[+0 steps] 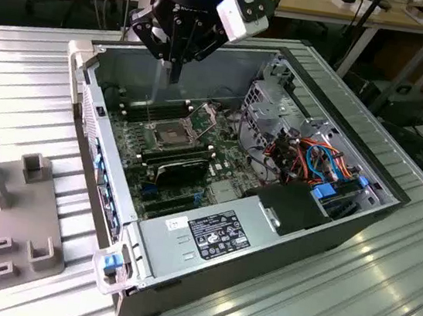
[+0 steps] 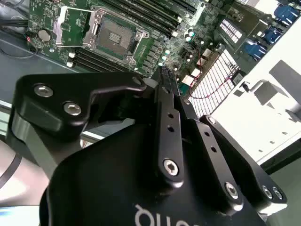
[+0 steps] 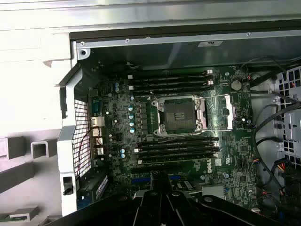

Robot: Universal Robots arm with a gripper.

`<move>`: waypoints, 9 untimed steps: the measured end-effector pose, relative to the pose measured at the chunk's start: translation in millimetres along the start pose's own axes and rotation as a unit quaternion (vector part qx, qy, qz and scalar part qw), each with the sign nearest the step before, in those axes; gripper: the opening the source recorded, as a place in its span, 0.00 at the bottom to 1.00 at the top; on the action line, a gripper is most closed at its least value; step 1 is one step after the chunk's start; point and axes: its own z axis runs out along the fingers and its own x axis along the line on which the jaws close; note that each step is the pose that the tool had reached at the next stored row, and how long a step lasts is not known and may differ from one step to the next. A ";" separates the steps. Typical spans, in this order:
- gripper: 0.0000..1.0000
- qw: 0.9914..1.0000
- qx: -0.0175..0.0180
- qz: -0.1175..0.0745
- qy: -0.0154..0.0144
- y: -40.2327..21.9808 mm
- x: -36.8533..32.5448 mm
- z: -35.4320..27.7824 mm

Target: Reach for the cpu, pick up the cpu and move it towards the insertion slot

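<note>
Black gripper (image 2: 163,77) hovered clenched over the motherboard (image 3: 113,136); whether it pinched the cpu, I couldn't tell. Insertion slot (image 1: 170,131) lay nearly below, between memory slots (image 3: 176,147), frame open. I judged slow, level travel wisest.

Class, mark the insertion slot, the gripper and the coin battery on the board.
insertion slot (image 3: 181,116): first wrist view, its dark centre.
gripper (image 1: 174,77): exterior view, its lower tip.
coin battery (image 3: 236,85): first wrist view, its round face.
</note>
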 end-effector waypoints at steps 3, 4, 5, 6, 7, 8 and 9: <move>0.11 1.000 0.000 0.000 0.000 0.0 0.0 0.0; 0.11 1.000 0.000 0.000 0.000 0.0 0.0 0.0; 0.11 1.000 0.000 0.000 0.000 0.0 0.0 0.0; 0.11 1.000 0.000 0.000 0.000 0.0 0.0 0.0; 0.11 1.000 0.000 0.000 0.000 0.0 0.2 0.0; 0.11 1.000 0.000 0.000 0.000 0.0 0.7 0.0; 0.11 1.000 0.000 0.000 0.000 -0.1 1.3 0.0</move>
